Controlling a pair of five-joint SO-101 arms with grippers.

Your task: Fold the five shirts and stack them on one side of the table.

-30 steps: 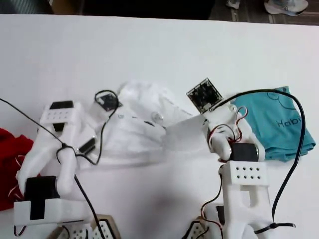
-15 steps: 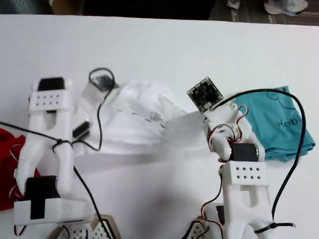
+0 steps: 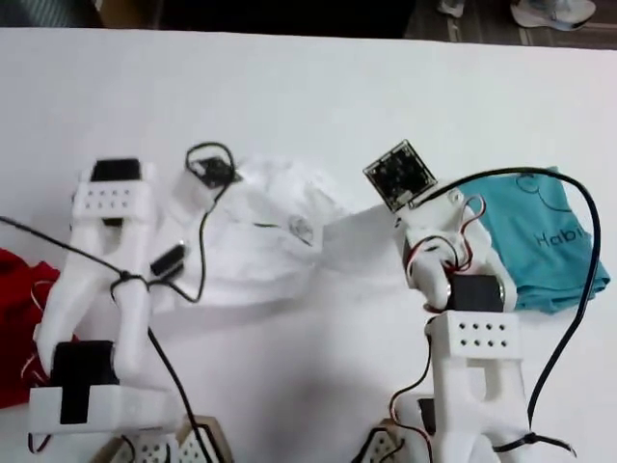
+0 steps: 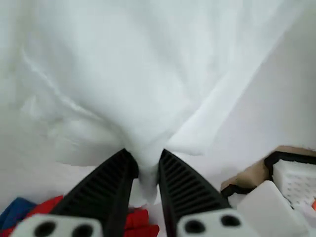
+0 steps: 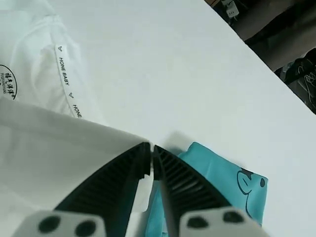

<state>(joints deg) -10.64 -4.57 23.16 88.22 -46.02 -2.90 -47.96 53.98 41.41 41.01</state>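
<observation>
Ribbed black left gripper [image 4: 144,170] pinches a gathered fold of the crumpled white shirt [image 3: 260,246]; right gripper [image 5: 151,154] nips its flat edge.

The high camera looks steeply down over the whole table [image 3: 308,87]. Wrist cameras sit close behind the left pincer [image 4: 144,170] and right pincer [image 5: 151,155], facing the white shirt [image 3: 260,241], apparently shared by all.
</observation>
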